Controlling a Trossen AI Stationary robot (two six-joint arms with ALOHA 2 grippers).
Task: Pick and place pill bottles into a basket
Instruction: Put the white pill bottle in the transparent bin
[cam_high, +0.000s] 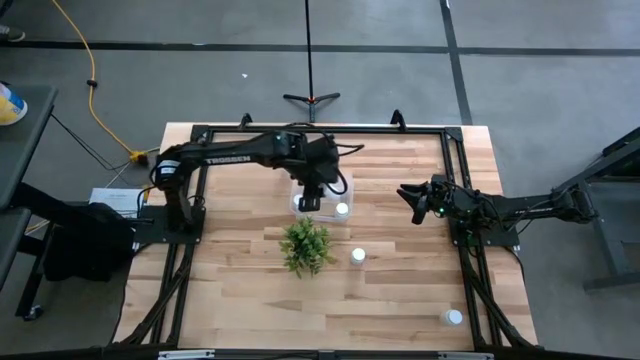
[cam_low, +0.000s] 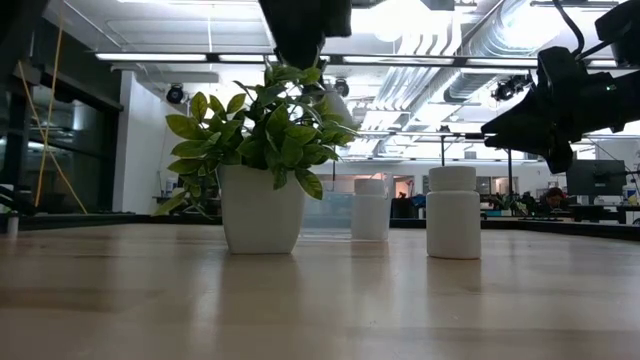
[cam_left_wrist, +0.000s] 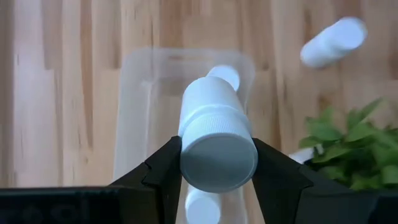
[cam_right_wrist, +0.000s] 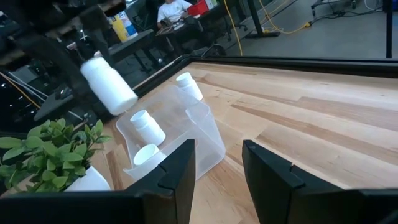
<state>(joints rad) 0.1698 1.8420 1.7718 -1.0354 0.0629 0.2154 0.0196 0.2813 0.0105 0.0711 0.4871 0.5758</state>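
Note:
My left gripper (cam_high: 312, 198) hangs over the clear basket (cam_left_wrist: 134, 112) at the table's middle, shut on a white pill bottle (cam_left_wrist: 211, 118). Two more pill bottles stand in the basket (cam_right_wrist: 186, 140), one (cam_right_wrist: 147, 126) beside the other (cam_right_wrist: 146, 154). A third (cam_right_wrist: 188, 86) stands at its far corner. Loose bottles stand on the table right of the plant (cam_high: 358, 256) and near the front right corner (cam_high: 454, 317). My right gripper (cam_right_wrist: 217, 149) waits open at the table's right side, with nothing between its fingers. My left gripper pinches the bottle's ribbed cap (cam_left_wrist: 193, 140) between its two fingers, one on each side. The fingers slant down from the table's left. The bottle runs on along them, tilted with its bottom end (cam_right_wrist: 124, 99) lowest, lifted clear above the basket.
A green plant in a white pot (cam_high: 306, 245) stands just in front of the basket, close to my left gripper. A dark metal frame (cam_high: 460, 260) runs along the table's left, far and right sides. Bare wood lies at the near left.

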